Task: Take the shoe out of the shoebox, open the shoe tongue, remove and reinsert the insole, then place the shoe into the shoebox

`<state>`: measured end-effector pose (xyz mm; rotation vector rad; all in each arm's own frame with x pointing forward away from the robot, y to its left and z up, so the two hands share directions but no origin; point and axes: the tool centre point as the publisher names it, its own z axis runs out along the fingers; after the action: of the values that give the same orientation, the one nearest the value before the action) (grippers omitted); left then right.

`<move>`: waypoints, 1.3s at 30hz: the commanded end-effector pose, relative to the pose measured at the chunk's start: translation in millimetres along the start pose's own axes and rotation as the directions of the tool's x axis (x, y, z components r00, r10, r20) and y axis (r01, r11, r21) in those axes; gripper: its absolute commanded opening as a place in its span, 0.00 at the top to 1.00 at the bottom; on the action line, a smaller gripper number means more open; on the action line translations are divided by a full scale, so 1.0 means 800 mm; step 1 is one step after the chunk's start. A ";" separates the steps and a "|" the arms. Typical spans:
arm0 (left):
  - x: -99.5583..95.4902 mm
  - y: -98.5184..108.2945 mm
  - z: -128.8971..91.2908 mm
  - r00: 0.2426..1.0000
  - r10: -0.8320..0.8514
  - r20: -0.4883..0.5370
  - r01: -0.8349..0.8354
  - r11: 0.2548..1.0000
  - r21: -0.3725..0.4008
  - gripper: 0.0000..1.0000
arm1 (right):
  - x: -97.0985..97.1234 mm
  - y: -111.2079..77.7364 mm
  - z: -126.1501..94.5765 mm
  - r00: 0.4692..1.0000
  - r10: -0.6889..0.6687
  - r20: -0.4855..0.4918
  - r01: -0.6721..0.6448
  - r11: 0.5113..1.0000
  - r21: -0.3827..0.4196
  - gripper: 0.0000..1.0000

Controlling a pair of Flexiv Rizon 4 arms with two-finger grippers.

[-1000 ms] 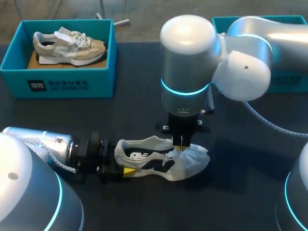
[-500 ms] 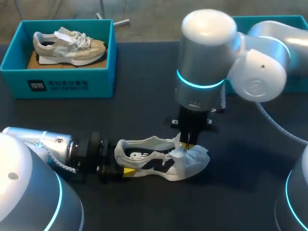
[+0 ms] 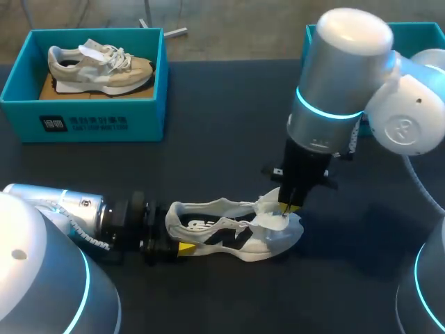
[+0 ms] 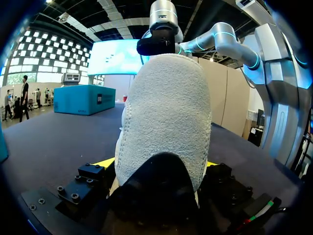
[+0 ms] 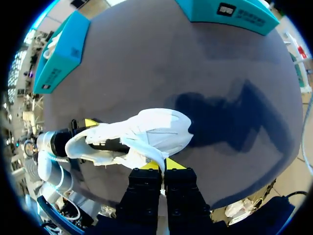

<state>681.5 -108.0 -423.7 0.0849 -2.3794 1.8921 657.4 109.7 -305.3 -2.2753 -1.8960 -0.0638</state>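
Two tools hold the probably light, pliable white-and-black mesh sneaker point(image 3: 233, 233) lying on the dark tabletop point(image 3: 208, 160): left tool point(image 3: 178, 235) clamped on its firmer heel point(image 4: 161, 122), right tool point(image 5: 162, 165) narrowly pinching the floppy tongue point(image 3: 270, 209).

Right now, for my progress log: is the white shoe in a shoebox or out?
Out: the white shoe lies on the table, heel in the left gripper, the right gripper pinching its tongue.

A white and black shoe point(image 3: 233, 235) was set upright well in front of the teal shoebox point(image 3: 149, 115), toe turned away from it, its pale tongue point(image 3: 270, 212) pulled up and forward.
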 end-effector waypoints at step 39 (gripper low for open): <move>0.000 0.003 0.000 1.000 -0.001 0.000 0.001 1.000 -0.002 1.00 | -0.029 -0.015 -0.065 0.996 -0.074 -0.051 0.071 0.996 -0.060 0.00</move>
<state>681.6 -107.7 -424.0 0.0854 -2.3800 1.8915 649.2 78.8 -279.4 -2.1485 -1.9195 -0.2790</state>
